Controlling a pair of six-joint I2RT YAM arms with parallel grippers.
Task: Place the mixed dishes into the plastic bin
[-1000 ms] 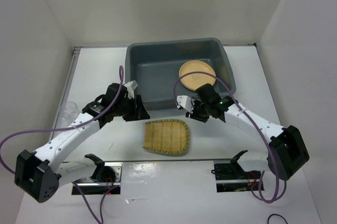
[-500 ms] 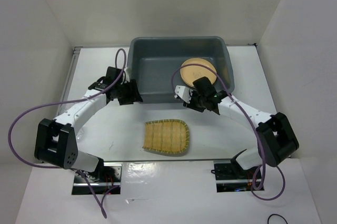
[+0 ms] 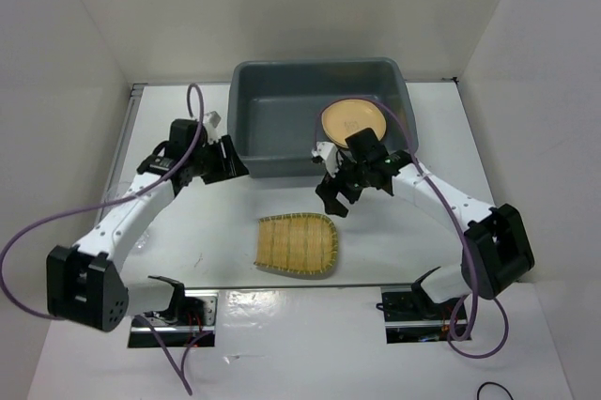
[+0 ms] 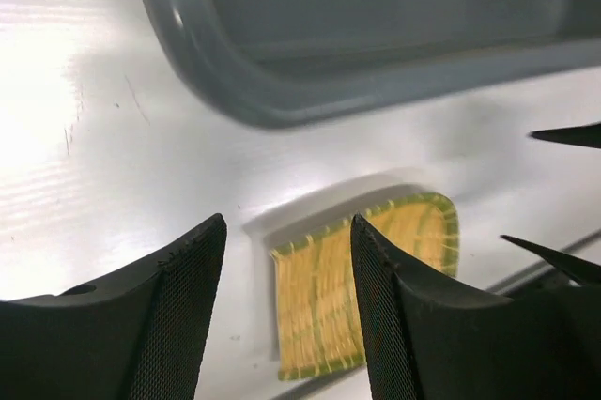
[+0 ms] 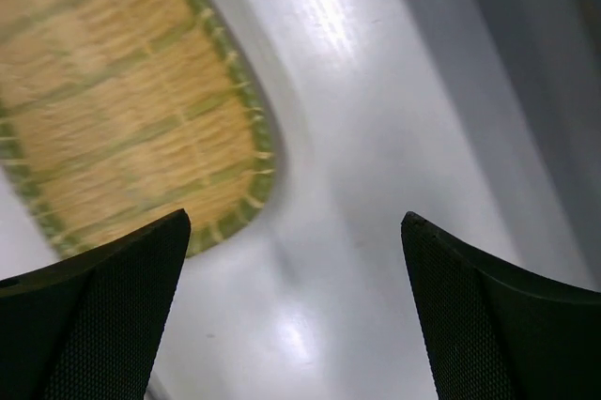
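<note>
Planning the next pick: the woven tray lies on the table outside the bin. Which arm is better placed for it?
Probably right: the right gripper hangs open close by the tray; the left gripper sits farther off, at the bin's corner.

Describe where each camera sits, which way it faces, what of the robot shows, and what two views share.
Top external: above and behind the arms, looking down on the table, bin, plate and tray; left arm and right arm show.
Left wrist: on the left arm, facing the bin's corner and the tray; open left pincer in foreground.
Right wrist: on the right arm, facing down at tray and table; open right pincer at the lower corners.
Shared: both wrist views show the tray.
</note>
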